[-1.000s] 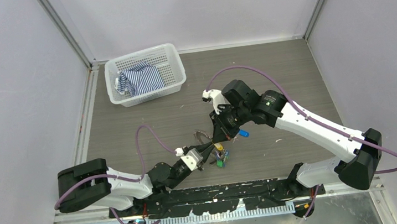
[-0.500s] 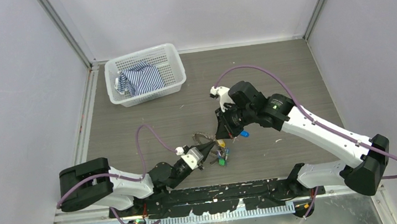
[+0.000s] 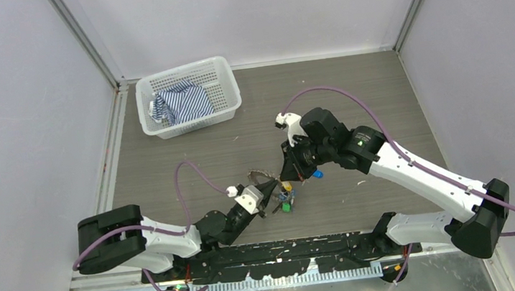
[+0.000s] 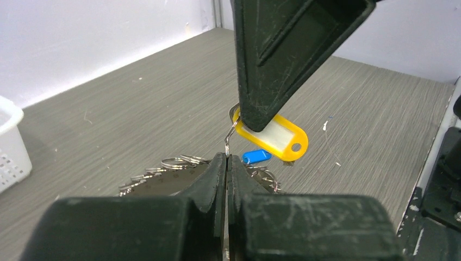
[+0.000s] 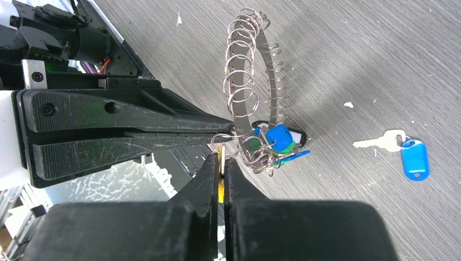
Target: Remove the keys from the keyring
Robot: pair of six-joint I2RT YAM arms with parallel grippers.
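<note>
Keyring (image 5: 266, 60) now slightly farther back, left fingers (image 5: 108, 117) tight on it, right fingers (image 4: 282, 54) tight on yellow-tagged key (image 4: 278, 137)

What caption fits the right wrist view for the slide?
Right gripper pinches a yellow plastic key tag while the left gripper clamps the large metal keyring; one blue-tagged silver key lies loose nearby.

You have two arms in the cell, each ending in one gripper: the left gripper (image 3: 267, 195) and the right gripper (image 3: 289, 178). There is one keyring (image 5: 265, 65), with at least six bare split rings (image 5: 237, 81) strung along it. You can count one yellow tag (image 4: 274, 136), plus one blue tag (image 5: 277, 135) and one green tag (image 5: 288, 147) in the bunch; the rest overlap past counting. One loose key (image 5: 380, 143) with one blue fob (image 5: 415, 159) lies on the one table (image 3: 351, 99). One basket (image 3: 195, 125) holds one striped cloth (image 3: 181, 103).
</note>
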